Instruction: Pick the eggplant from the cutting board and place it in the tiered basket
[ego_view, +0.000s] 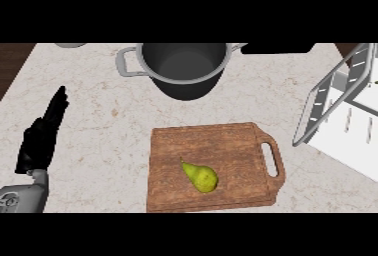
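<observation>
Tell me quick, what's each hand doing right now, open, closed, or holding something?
Left hand: open, fingers straight, holding nothing, at the view's left over the counter.
Right hand: not in view, so its state cannot be told.

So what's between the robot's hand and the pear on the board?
Only bare counter in the head view, then the cutting board's wood, between left hand and pear.

Bare counter (111, 125) lay open at nine o'clock of the cutting board (214, 150); the pot (181, 67) blocked twelve, the tiered basket (339, 105) two.
</observation>
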